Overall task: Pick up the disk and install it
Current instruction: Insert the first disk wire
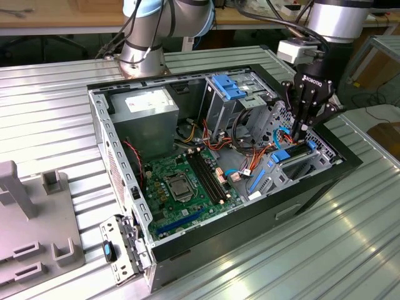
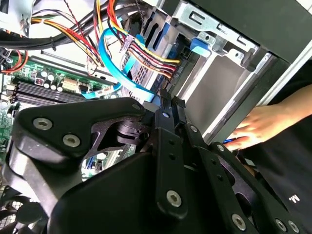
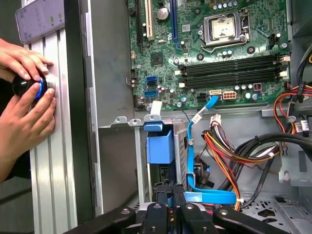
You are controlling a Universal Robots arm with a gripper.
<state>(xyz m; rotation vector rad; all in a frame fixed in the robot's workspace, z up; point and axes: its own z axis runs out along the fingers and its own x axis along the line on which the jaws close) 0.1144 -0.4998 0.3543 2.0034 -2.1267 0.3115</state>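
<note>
Exterior view: The gripper (image 1: 304,132) hangs over the drive bay at the front corner of the open computer case (image 1: 100,134), on the exterior view's right. Its black fingers (image 1: 302,112) point down and converge toward their tips, reaching the disk (image 1: 294,154), which sits in the bay directly below them with its blue carrier rails showing. Whether the tips pinch the carrier or only press on it cannot be told here. The approach from above suits a drive that slides down into its cage. Behind the fingers stands the upper drive cage with a paler blue latch (image 1: 228,87); beyond it lies the power supply (image 1: 147,103), whose white label is too small to read. The motherboard (image 1: 187,181) lies flat on the case floor to the side of the fingers.

Second wrist view: The gripper body (image 2: 146,161) fills the foreground, the fingers drawn close together and directed into the bay. Just ahead of them run a blue data cable (image 2: 109,61) and a bundle of coloured power leads (image 2: 146,48). A person's hand (image 2: 261,126) rests outside the case wall.

First wrist view: The fingertips (image 3: 173,195) close side by side on the blue edge of the disk (image 3: 160,146), seated between the metal bay walls. Two hands (image 3: 24,97) hold a round blue-and-black button on the ribbed table. No print is legible.
</note>
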